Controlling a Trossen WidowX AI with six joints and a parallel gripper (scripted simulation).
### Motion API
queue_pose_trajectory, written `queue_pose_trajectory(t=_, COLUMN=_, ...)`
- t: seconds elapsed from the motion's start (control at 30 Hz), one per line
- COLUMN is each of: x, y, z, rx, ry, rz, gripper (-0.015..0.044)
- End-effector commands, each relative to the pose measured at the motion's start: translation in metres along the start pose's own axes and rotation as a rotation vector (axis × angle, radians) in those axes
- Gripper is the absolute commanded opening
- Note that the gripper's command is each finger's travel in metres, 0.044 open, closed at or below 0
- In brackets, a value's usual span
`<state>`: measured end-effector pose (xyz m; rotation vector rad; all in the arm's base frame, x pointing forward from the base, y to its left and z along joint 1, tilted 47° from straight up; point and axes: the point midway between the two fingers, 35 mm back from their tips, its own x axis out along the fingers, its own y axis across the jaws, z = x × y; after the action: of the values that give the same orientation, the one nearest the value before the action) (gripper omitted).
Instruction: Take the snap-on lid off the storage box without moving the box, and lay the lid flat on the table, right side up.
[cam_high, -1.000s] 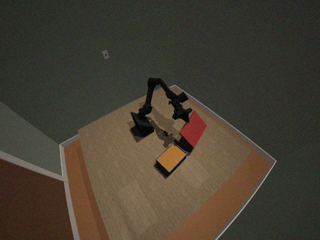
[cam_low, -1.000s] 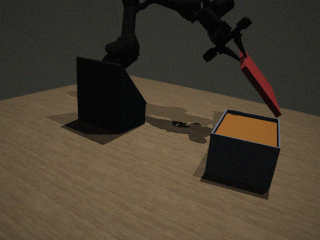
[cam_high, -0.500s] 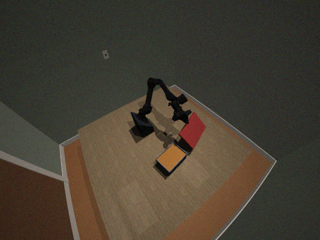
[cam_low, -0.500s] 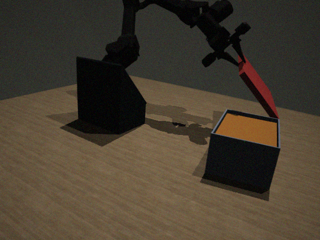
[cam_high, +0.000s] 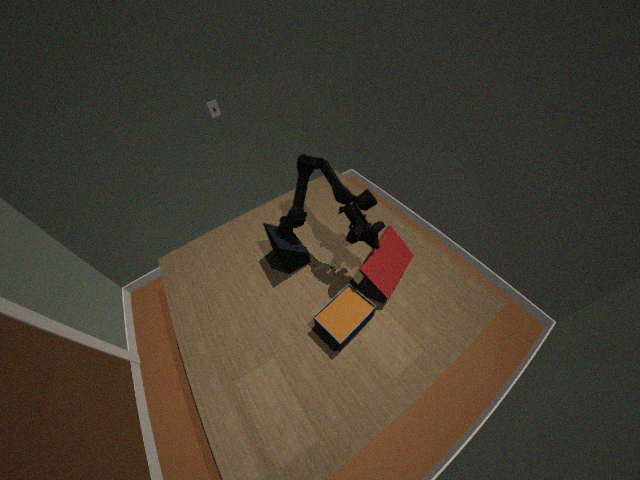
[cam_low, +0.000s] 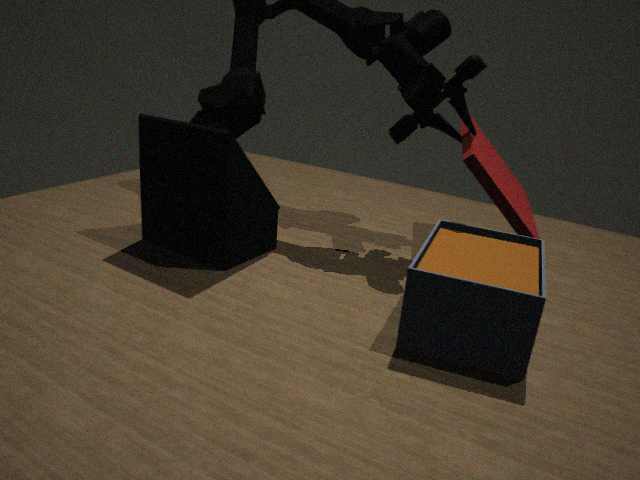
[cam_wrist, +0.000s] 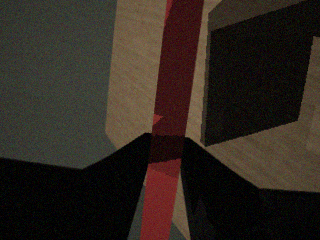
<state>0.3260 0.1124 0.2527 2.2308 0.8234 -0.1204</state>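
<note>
Orange-filled box (cam_high: 344, 314) (cam_low: 473, 325) near 1 tilted red lid (cam_high: 388, 262) (cam_low: 500, 180) (cam_wrist: 175, 75), tool-held.

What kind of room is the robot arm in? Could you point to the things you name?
Maybe a robot practice room, though I can't be sure. A black arm (cam_high: 301, 198) (cam_low: 245, 46) stands on a wooden table (cam_high: 248, 330) (cam_low: 232, 372), a storage box (cam_high: 344, 314) (cam_low: 467, 330) sits there for it to work with, and the plain dark wall (cam_high: 129, 155) (cam_low: 77, 77) has a small pale plate (cam_high: 213, 108).

matt red lid (cam_high: 387, 262) (cam_low: 500, 178) (cam_wrist: 172, 75), wood-grained table (cam_high: 273, 330) (cam_low: 232, 372) (cam_wrist: 132, 65), smooth dark box walls (cam_high: 353, 330) (cam_low: 467, 328)
</note>
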Motion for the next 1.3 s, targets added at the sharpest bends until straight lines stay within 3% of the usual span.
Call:
queue_pose_trajectory(t=0.0, x=0.002, y=0.001, z=0.0, rx=0.003, ry=-0.003, rz=0.014, gripper=0.0)
queue_pose_trajectory(t=1.27, x=0.021, y=-0.022, z=0.0, rx=0.004, ry=-0.002, rz=0.015, gripper=0.0)
